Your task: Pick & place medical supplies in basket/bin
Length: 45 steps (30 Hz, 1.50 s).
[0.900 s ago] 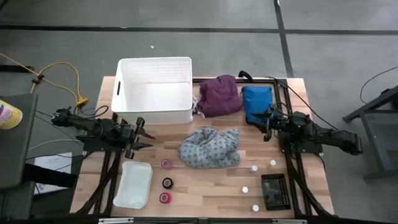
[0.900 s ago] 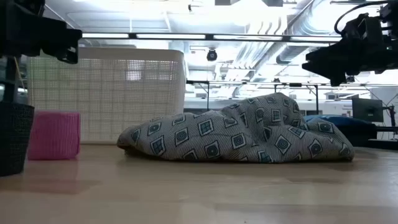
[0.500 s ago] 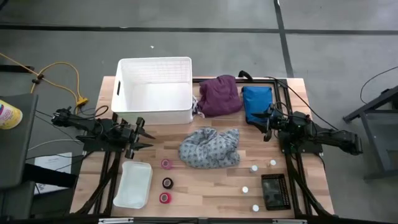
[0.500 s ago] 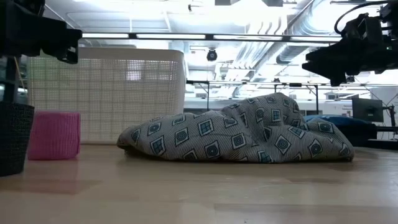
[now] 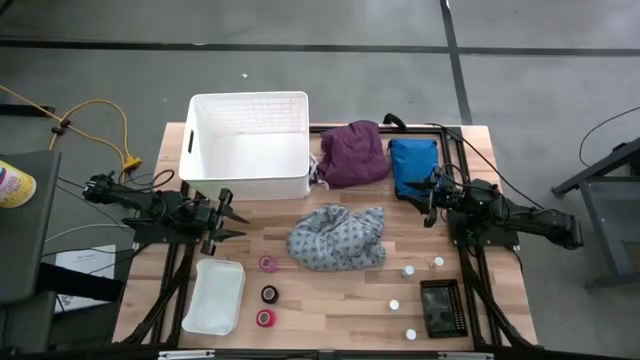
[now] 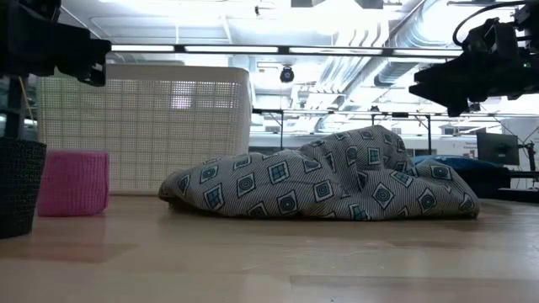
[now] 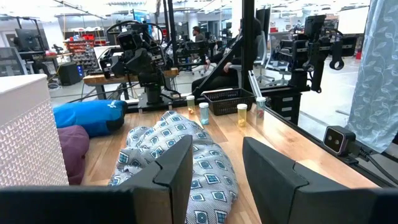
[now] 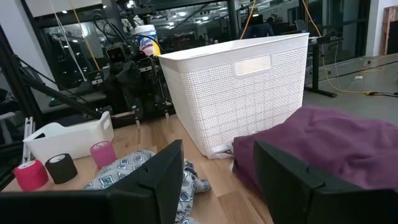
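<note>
1. Looking down, we see our left gripper (image 5: 228, 220) waiting above the wood table (image 5: 340, 310), near the front wall of the white basket (image 5: 248, 185). Its jaws are partly open and hold nothing.
2. Our right gripper (image 5: 428, 203) waits by the blue bag (image 5: 412, 165). Its jaws are open too, and empty.
3. Nothing is in the basket yet. The grey patterned cloth (image 5: 337, 238) lies in a heap in the middle of the table. The purple cloth (image 5: 353, 153) sits just beside the basket.
4. The grey cloth is floppy. If we pinch only 1 thin fold, it could slip out or drag and hang over the basket's tall wall.
5. The pink tape roll (image 5: 267, 264) lies near the grey cloth. Pulling the cloth could knock it and make it roll away.
6. The 4 tiny vials (image 5: 408, 271) stand upright. A bump from our right arm could tip them.
7. Both arms may go for the middle at once and hit each other.
</note>
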Each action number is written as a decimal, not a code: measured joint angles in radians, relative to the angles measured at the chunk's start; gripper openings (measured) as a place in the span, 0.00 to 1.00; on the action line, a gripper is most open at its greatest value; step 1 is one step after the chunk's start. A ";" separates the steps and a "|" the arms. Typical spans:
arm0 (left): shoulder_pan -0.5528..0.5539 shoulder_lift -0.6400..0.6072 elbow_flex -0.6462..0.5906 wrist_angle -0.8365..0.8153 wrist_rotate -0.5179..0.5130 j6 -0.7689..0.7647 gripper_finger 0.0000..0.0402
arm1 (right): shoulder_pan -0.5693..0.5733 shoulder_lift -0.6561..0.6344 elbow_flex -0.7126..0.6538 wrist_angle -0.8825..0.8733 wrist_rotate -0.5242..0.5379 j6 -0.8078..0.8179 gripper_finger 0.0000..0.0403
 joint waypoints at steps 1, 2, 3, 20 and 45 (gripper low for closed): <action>0.000 0.000 0.000 0.000 0.000 0.000 0.34 | 0.000 0.000 0.000 0.000 0.000 0.000 0.45; 0.000 0.000 0.000 0.000 0.000 0.000 0.34 | 0.000 0.000 0.000 0.000 0.000 0.000 0.45; 0.000 0.000 0.000 0.000 0.000 0.000 0.34 | 0.000 0.000 0.000 0.000 0.000 0.000 0.45; 0.000 0.000 0.000 0.000 0.000 0.000 0.34 | 0.000 0.000 0.000 0.000 0.000 0.000 0.45; 0.000 0.000 0.000 -0.003 0.000 -0.058 0.34 | 0.000 0.000 0.000 0.000 0.000 0.000 0.45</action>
